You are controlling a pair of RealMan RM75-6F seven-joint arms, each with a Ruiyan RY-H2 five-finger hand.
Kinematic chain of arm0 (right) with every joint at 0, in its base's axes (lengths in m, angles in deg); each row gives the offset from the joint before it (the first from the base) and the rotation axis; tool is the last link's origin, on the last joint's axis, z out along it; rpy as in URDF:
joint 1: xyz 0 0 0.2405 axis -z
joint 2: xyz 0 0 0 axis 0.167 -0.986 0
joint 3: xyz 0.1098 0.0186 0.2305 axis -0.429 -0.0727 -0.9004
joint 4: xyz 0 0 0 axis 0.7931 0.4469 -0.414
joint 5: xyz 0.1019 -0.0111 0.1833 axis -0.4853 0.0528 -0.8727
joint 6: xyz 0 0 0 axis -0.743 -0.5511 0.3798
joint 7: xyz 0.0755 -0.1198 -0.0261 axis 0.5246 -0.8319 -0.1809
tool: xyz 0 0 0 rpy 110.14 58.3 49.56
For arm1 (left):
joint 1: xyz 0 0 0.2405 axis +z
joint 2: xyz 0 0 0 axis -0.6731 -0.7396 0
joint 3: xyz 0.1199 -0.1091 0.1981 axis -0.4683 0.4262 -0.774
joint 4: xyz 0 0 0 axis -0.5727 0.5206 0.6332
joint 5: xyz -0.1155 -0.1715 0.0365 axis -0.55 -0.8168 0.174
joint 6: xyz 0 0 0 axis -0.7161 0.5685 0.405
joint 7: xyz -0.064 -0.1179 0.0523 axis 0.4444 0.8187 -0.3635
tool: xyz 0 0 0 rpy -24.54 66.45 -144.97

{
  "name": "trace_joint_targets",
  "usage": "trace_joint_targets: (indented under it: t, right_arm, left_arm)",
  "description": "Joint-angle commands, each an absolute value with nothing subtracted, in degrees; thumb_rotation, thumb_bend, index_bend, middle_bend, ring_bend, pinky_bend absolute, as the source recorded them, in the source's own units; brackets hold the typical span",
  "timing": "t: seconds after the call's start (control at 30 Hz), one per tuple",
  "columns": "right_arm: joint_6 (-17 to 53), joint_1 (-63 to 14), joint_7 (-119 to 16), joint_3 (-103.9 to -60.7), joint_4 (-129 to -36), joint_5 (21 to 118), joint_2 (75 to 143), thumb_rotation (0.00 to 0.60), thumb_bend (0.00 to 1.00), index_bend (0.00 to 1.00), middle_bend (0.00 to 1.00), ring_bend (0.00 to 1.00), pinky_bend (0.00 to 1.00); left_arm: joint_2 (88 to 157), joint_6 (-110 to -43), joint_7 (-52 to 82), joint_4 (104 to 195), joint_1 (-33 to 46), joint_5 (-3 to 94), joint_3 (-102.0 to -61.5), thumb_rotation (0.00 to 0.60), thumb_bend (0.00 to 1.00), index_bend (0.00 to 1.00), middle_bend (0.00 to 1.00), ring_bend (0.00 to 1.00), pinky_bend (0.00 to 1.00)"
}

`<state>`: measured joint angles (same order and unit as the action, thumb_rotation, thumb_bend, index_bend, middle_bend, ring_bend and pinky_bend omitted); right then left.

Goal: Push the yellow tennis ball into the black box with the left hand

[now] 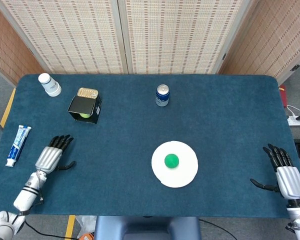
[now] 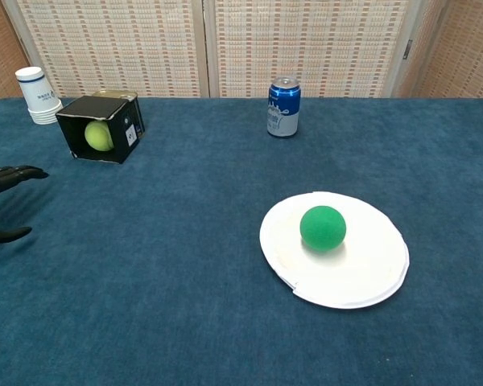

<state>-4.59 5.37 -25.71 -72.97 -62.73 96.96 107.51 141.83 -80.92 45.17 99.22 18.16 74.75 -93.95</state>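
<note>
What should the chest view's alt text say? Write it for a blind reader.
A yellow tennis ball sits inside a black box lying on its side on a blue table. The left hand is open nearby, touching nothing.

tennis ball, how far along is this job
Looks done: the yellow tennis ball sits inside the black box. In hand: nothing; the left hand hovers open above the table apart from the box, and the right hand is open too. Left: apparently nothing.

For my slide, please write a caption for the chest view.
Yellow tennis ball sits inside the black box; the open left hand hovers nearby.
</note>
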Motion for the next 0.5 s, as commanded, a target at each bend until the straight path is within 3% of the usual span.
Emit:
trace_joint_targets:
  t: [0.03,0.17,0.3,0.5]
  right_arm:
    - [-5.5,5.91,-24.58,-72.81,-62.19,97.07,107.5,0.6,0.0,0.1,0.0,0.0,0.0]
    - [-6.09,6.25,-23.82,-72.73,-61.52,97.14,107.73,0.6,0.0,0.1,0.0,0.0,0.0]
    - [-7.15,6.45,-24.15,-72.21,-61.25,98.11,108.0,0.6,0.0,0.1,0.0,0.0,0.0]
    - [-7.03,6.36,-24.43,-71.55,-60.89,98.82,108.19,0.6,0.0,0.1,0.0,0.0,0.0]
  left_arm:
    - [133.83,-95.08,39.76,110.99,30.9,71.48,-93.14,0.183,0.26,0.0,0.0,0.0,0.03]
    - [133.36,-102.35,43.78,113.64,38.8,67.27,-90.54,0.414,0.28,0.14,0.06,0.0,0.15]
    - [135.92,-99.89,49.2,111.99,41.19,64.12,-88.64,0.415,0.29,0.17,0.08,0.01,0.14]
    - [137.29,-102.86,47.91,109.33,41.81,65.37,-88.06,0.409,0.29,0.14,0.07,0.0,0.07]
